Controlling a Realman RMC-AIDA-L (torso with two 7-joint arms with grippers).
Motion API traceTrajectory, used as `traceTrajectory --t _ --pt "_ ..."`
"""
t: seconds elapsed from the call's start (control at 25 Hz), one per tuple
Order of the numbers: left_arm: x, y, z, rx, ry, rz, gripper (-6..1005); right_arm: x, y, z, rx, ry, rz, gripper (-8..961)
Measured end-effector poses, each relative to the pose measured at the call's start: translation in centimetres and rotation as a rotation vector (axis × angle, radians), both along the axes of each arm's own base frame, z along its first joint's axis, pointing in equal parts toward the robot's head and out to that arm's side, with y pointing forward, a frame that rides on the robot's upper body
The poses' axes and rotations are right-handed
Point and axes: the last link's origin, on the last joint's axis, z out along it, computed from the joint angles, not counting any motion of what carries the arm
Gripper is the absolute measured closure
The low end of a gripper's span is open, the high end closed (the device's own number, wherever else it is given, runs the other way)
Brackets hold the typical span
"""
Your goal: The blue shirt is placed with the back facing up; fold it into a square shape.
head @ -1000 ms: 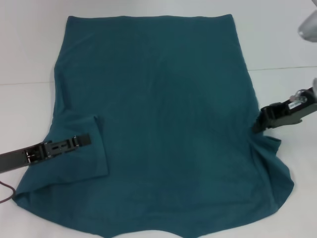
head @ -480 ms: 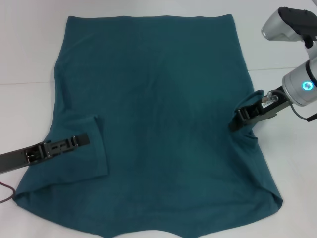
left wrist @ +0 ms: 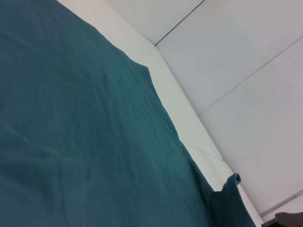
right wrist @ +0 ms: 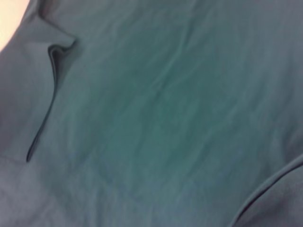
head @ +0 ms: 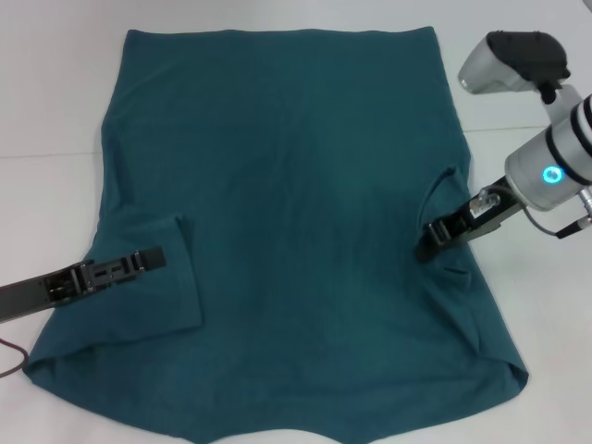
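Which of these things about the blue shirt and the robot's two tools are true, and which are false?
1. The blue shirt lies spread on a white table. True.
2. The left tool rests on the folded-in left sleeve. True.
3. The right tool hangs high above the table, away from the shirt. False: it is down at the shirt's right side, with cloth bunched around it.
4. White letters show on the shirt. False: only plain blue cloth shows.

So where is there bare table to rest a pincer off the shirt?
Bare white table lies beyond the blue shirt on its left side, past the left pincer, and on its right side nearer than the right pincer. The middle is all cloth, crowded at both sleeve folds.
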Motion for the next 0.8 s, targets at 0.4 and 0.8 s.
traceTrajectory --t 0.4,0.8 --pt "-0.2 0.0 -0.2 -0.003 -0.004 0.01 114 -0.9 0.1 -0.3 0.015 0.089 0.011 911" --pt "-0.4 -0.1 0.0 0.005 -0.006 0.018 113 -1.0 -0.9 0.9 -0.022 0.23 0.023 711"
